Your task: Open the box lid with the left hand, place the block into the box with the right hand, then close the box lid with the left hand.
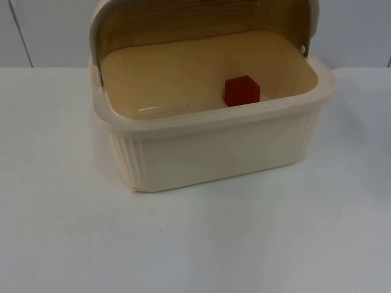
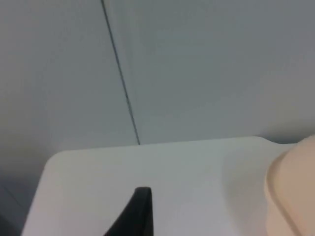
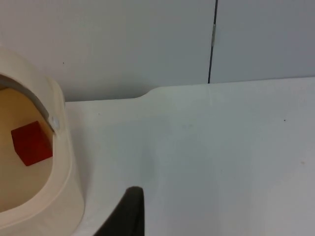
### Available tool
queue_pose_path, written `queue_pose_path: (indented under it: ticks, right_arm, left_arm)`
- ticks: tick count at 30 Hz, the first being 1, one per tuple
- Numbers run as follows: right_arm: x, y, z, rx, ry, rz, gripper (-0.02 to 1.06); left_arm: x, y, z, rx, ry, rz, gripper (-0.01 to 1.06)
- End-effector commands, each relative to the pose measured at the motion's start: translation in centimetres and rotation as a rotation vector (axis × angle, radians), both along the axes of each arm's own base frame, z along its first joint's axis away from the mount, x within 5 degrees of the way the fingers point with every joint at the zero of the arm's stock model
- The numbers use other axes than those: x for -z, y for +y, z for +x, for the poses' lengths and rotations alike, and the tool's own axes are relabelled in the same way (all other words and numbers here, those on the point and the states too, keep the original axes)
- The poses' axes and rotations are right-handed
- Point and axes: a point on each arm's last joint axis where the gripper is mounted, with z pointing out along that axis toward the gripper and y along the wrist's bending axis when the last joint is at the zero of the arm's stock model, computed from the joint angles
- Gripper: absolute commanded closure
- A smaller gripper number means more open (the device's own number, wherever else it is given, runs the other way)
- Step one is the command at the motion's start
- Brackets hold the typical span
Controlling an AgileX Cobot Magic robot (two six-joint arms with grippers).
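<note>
We judge the step in hand to be the last one: the block is in, the lid is still up, so closing it with the left arm remains. To do it well we would bring the left gripper (image 2: 140,216) in from the box's nine o'clock side, reach over to the raised lid's front edge at about eleven o'clock, and draw it forward and down in its own arc, not pushing the box along the table. The right gripper (image 3: 129,214) should wait where it is, off the box's three o'clock side over bare table (image 1: 195,244), well away from the lid's path. Each wrist view gives us a single black fingertip, so we cannot tell whether either gripper's fingers are spread or pressed together.

Going from near to far in the top view: the cream ribbed box (image 1: 214,152) stands on the white table, its front wall nearest us. Inside, the red block (image 1: 242,90) rests on the floor at about four o'clock from the box's centre, close behind the front wall's rim. Beyond it the curved cream lid (image 1: 201,18) stands rolled back at twelve o'clock, in front of the grey partition wall (image 1: 354,30).
</note>
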Motion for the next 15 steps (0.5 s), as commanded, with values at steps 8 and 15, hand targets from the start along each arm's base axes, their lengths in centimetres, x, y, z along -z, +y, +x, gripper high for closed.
queue_pose_path:
  ticks: [8, 15]
  right_arm:
    - [-0.2, -0.2, -0.1, 0.004, -0.005, -0.035, 0.00]
    - [-0.2, -0.2, -0.1, 0.004, -0.005, -0.035, 0.00]
  left_arm:
    - [-2.4, -2.7, 6.6, 0.189, 0.063, -0.092, 0.03]
    - [-2.4, -4.3, 10.4, 0.349, 0.013, 0.058, 0.03]
